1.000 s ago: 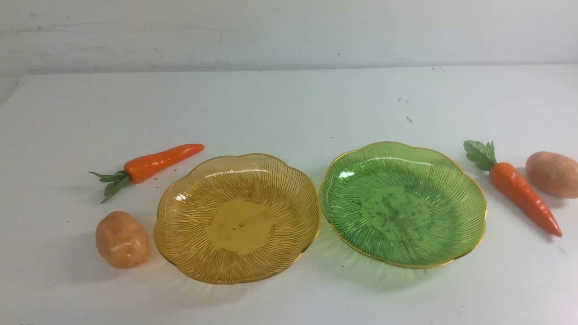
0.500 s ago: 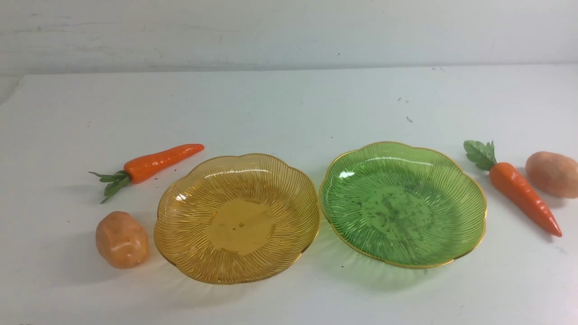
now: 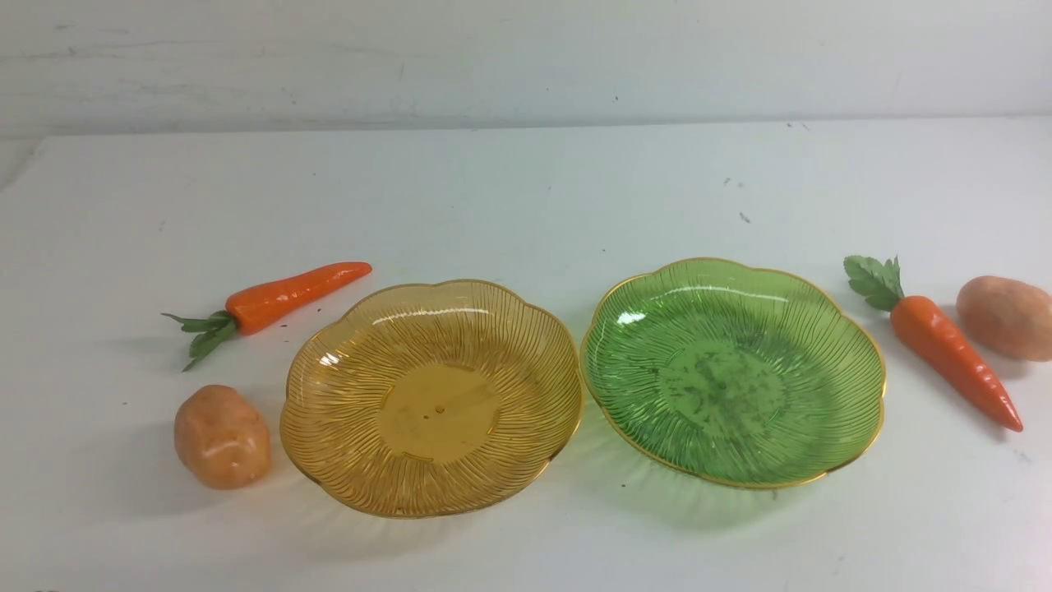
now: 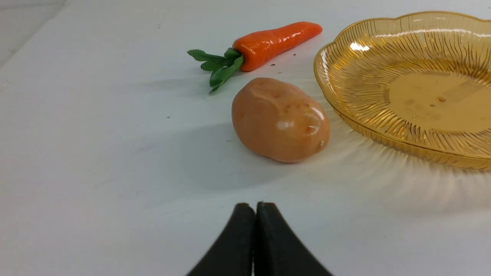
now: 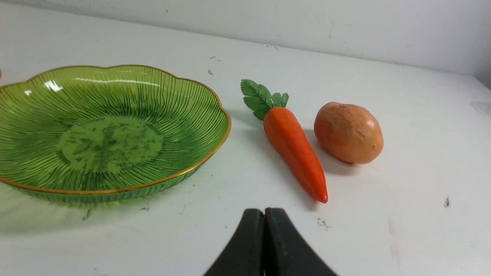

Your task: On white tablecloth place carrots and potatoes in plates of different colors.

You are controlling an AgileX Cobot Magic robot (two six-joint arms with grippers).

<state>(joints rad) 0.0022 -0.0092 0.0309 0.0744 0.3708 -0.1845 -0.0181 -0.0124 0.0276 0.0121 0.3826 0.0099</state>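
Note:
On the white tablecloth (image 3: pixel 509 197) an amber plate (image 3: pixel 431 397) and a green plate (image 3: pixel 731 372) sit side by side, both empty. A carrot (image 3: pixel 283 298) and a potato (image 3: pixel 222 437) lie left of the amber plate. Another carrot (image 3: pixel 945 349) and potato (image 3: pixel 1004 317) lie right of the green plate. Neither arm shows in the front view. My left gripper (image 4: pixel 255 209) is shut and empty, short of the left potato (image 4: pixel 280 119), with the left carrot (image 4: pixel 268 43) and amber plate (image 4: pixel 414 88) beyond. My right gripper (image 5: pixel 264 214) is shut and empty, in the air well short of the right carrot (image 5: pixel 293 147), potato (image 5: pixel 348 132) and green plate (image 5: pixel 103 134).
A pale wall (image 3: pixel 526 57) rises behind the table's far edge. Small dark specks (image 3: pixel 744 217) mark the cloth behind the green plate.

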